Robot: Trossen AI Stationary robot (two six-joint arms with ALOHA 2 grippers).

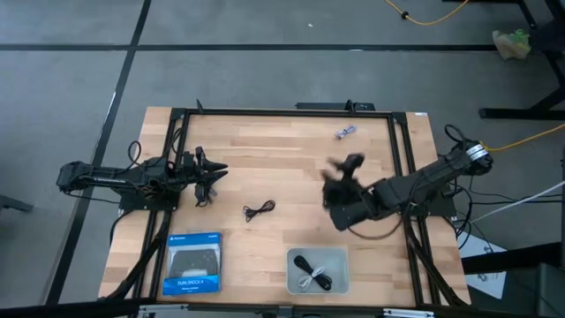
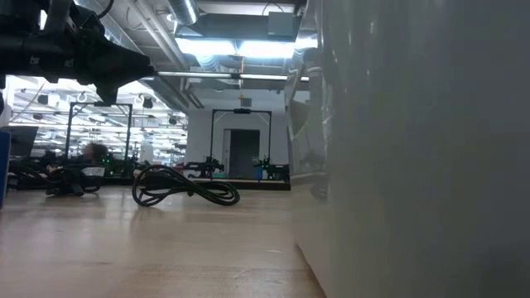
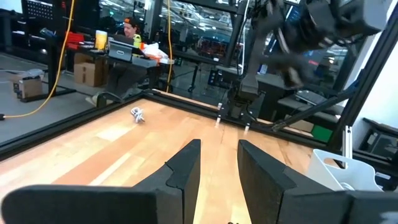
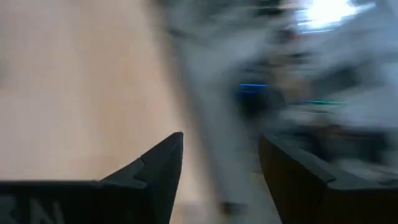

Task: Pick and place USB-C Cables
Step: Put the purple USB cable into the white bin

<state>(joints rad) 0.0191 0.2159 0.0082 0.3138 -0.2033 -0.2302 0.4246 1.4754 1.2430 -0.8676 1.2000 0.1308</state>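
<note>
Right pincer (image 1: 340, 168) open above table (image 1: 282, 150)

Colours on the bench
Light wood table (image 1: 282, 168); blue DualShock 4 box (image 1: 192, 262) with black controller print; pale grey bin (image 1: 318, 270) holding one black, one whitish cable; black cable (image 1: 259, 210) mid-table; grey-purple cable (image 1: 345, 133) at far edge.

Right gripper (image 1: 340, 177) hovers mid-table, fingers (image 4: 152, 171) spread; left gripper (image 1: 214, 173) waits at the left edge, fingers parted.
</note>
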